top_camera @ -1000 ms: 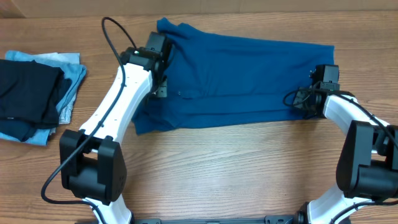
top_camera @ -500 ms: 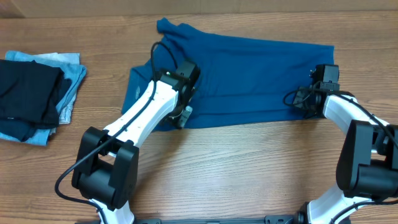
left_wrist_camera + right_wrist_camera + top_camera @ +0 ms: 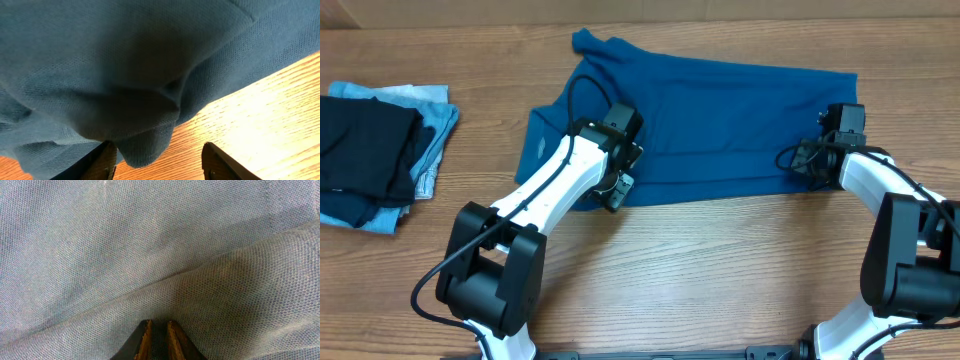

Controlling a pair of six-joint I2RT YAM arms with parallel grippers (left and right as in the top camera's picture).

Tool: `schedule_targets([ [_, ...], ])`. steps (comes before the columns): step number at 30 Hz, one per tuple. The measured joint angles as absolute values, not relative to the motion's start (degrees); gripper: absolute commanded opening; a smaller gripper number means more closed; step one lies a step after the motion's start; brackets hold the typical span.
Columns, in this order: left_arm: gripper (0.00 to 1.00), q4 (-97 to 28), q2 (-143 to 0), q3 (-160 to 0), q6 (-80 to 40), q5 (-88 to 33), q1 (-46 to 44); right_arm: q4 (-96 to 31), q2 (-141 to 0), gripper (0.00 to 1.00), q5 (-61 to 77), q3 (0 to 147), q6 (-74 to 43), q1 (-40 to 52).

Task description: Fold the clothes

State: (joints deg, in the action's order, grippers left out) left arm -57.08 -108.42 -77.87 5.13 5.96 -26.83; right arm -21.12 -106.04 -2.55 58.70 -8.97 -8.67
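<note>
Showing the deep-blue shirt point(image 3: 720, 125) lying flat across the far middle of the wooden table point(image 3: 720, 265), seen from overhead, with its long axis running left to right. The left gripper point(image 3: 617, 186) sits at the shirt's near edge, left of centre, where the cloth is bunched. In the left wrist view its two fingers point(image 3: 102, 162) stand well apart, and a rounded fold of the shirt point(image 3: 125, 75) droops between them without being pinched; bare table point(image 3: 270, 115) shows to the right of the fold. The right gripper point(image 3: 802, 160) rests at the shirt's near right corner. In the right wrist view its fingers point(image 3: 145, 340) are drawn almost together, with only a thin strip of the shirt point(image 3: 150, 245) clamped between them; a raised crease crosses the cloth just beyond the tips. A folded black garment point(image 3: 365, 150) lies on a folded pale-blue garment point(image 3: 437, 125) at the table's left edge, well apart from the shirt.
</note>
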Motion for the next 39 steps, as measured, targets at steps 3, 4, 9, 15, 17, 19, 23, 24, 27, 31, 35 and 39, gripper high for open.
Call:
schedule_targets([
  [3,0.57,-56.4,-108.4,-76.4,5.1,6.0,-27.0,-21.1,-106.0,0.16,-2.6,58.7,-9.0,-8.7],
  [4,0.56,-56.0,-108.4,-76.1,5.1,6.0,-27.0,-21.1,-106.0,0.16,-2.6,58.7,-9.0,-8.7],
  [9,0.48,-54.0,-108.4,-75.9,5.1,6.2,-27.0,-21.1,-106.0,0.16,-2.5,58.7,-9.0,-8.6],
  [15,0.35,-52.0,-108.4,-75.8,5.1,6.2,-27.0,-21.1,-106.0,0.16,-2.6,58.7,-9.0,-8.7],
  [17,0.27,-52.0,-108.4,-75.8,5.1,6.9,-27.0,-21.1,-106.0,0.15,-2.6,58.7,-9.0,-8.7],
  [19,0.19,-52.0,-108.4,-75.8,5.1,7.2,-27.0,-21.1,-106.0,0.15,-2.5,58.7,-9.0,-8.7],
  [23,0.09,-51.4,-108.4,-75.8,4.6,7.6,-27.0,-21.1,-106.0,0.15,-2.6,58.7,-9.0,-8.6],
  [24,0.06,-51.1,-108.4,-75.8,4.4,7.6,-27.0,-21.1,-106.0,0.15,-2.6,58.7,-9.0,-8.7],
  [27,0.04,-49.8,-108.4,-75.8,1.9,8.9,-27.0,-21.1,-106.0,0.15,-2.6,58.7,-9.0,-8.7],
  [31,0.04,-49.7,-108.4,-75.8,-1.5,12.1,-27.0,-21.1,-106.0,0.15,-2.6,58.7,-9.0,-8.7],
  [35,0.05,-50.5,-108.4,-78.7,-3.3,13.7,-27.0,-21.1,-106.0,0.15,-2.5,58.7,-9.0,-8.7],
  [39,0.08,-48.9,-108.4,-83.5,-3.6,17.0,-27.0,-21.0,-106.0,0.15,-2.3,58.7,-9.0,-8.9],
])
